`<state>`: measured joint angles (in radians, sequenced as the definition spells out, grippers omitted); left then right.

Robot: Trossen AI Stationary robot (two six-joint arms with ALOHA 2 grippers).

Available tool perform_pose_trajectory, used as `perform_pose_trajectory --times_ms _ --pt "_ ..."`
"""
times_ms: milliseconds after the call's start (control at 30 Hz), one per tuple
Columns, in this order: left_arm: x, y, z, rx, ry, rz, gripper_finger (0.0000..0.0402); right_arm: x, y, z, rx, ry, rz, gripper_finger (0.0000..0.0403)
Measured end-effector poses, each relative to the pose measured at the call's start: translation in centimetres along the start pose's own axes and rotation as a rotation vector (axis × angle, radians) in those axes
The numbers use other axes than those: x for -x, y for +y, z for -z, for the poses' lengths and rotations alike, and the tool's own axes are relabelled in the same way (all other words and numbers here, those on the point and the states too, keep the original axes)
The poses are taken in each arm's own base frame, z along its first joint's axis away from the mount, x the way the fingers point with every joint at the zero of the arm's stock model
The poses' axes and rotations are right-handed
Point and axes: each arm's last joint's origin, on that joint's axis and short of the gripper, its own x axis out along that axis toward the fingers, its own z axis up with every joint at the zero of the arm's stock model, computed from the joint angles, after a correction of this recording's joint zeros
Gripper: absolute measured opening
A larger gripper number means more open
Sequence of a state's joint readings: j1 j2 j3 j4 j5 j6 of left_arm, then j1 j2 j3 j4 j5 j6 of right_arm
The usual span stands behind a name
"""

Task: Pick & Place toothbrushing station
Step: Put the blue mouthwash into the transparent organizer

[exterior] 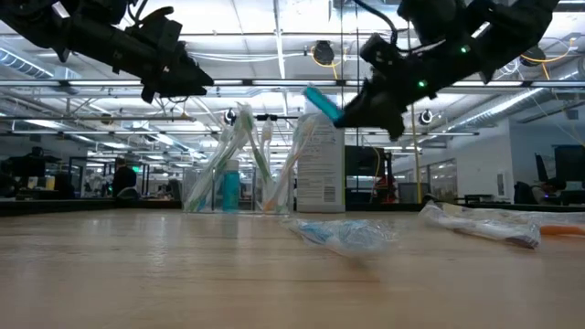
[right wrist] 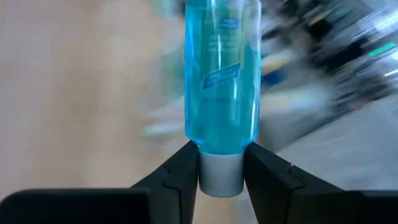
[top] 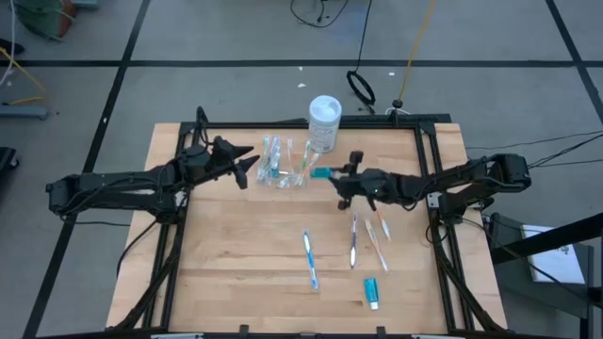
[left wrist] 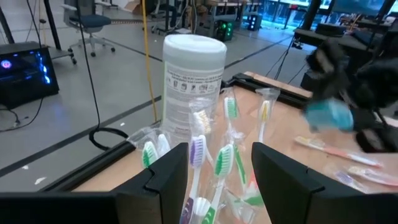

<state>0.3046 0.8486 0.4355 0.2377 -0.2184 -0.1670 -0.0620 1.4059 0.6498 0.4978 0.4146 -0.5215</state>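
The toothbrushing station [top: 283, 162] is a see-through holder that stands on the table's far middle with several toothbrushes upright in it. It also shows in the low view [exterior: 242, 169] and the left wrist view [left wrist: 217, 155]. My left gripper [top: 250, 167] is open and empty just left of the holder, and above table height in the low view [exterior: 178, 80]. My right gripper [top: 336, 176] hovers just right of the holder and is shut on a small blue see-through tube [right wrist: 222, 74]. The tube also shows in the high view [top: 320, 173]. My right gripper pinches the tube's grey cap [right wrist: 221, 175] between its two fingers. The fingers come from the table's right side. The blue body sticks out past the fingertips toward the holder. The tube is lifted clear of the table, its free end [exterior: 317, 96] tilted a little upward.
A white lidded tub [top: 324, 122] stands right behind the holder. A wrapped blue toothbrush [top: 310, 259], two or three more brushes [top: 367, 235] and another blue tube [top: 371, 292] lie on the near right of the table. Black frame rails [top: 429, 141] run along the table's sides.
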Motion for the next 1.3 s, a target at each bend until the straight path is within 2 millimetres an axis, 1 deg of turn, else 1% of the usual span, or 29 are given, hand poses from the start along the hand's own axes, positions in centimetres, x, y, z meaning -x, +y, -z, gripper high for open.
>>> perform_pose_trajectory --times_ms 100,200,333,433,500,567,633,700,833,933,1000,1100,1233,1300 --pt "-0.1 0.0 0.1 -0.001 0.006 -0.001 0.0184 0.0 -0.8 -0.8 0.091 -0.063 0.091 0.011" --pt "-0.1 0.0 0.0 0.0 0.001 0.0 0.0184 0.3 -0.4 -1.4 0.248 -0.107 0.083 0.0092" --pt "-0.2 0.0 0.1 0.011 0.007 -0.001 0.0184 0.4 1.7 -1.7 0.529 -0.16 -0.004 0.0087" --pt "-0.3 -0.1 0.2 0.096 0.014 0.012 0.0184 0.2 3.5 -1.5 0.805 -0.18 -0.046 0.0097" --pt "-0.2 -0.4 0.1 0.159 0.009 0.073 0.0184 -0.1 4.7 -1.0 1.015 -0.18 -0.073 0.011" --pt "-0.1 -1.0 -0.1 0.177 0.011 0.2 0.0184 -0.5 5.7 -0.6 1.148 -0.182 -0.09 0.0118" --pt "0.1 -1.9 -0.5 0.183 -0.002 0.348 0.0184 -1.1 6.4 -0.4 1.202 -0.2 -0.066 0.0117" --pt "0.5 -2.8 -0.8 0.207 -0.016 0.46 0.0184 -1.5 6.8 -0.2 1.25 -0.21 -0.041 0.0109" --pt "0.5 -5.0 -0.2 0.21 0.006 0.561 0.0184 -2.1 7.3 -0.2 1.36 -0.246 0.045 0.009" --pt "0.3 -6.5 0.2 0.171 0.019 0.604 0.0184 -2.2 7.8 -0.3 1.408 -0.27 0.086 0.0095" --pt "-0.1 -7.3 0.1 0.159 0.056 0.593 0.0184 -2.1 8.0 -0.5 1.419 -0.287 0.106 0.0108" --pt "-1.2 -8.6 -0.1 0.144 0.132 0.519 0.0184 -1.9 8.2 -0.7 1.447 -0.301 0.115 0.0123" --pt "-3.3 -10.1 0.5 0.111 0.25 0.337 0.0184 -1.8 8.2 -0.9 1.438 -0.314 0.132 0.0117" --pt "-4.3 -10.7 1.1 0.087 0.284 0.288 0.0184 -1.8 8.2 -1.0 1.435 -0.317 0.138 0.0108"
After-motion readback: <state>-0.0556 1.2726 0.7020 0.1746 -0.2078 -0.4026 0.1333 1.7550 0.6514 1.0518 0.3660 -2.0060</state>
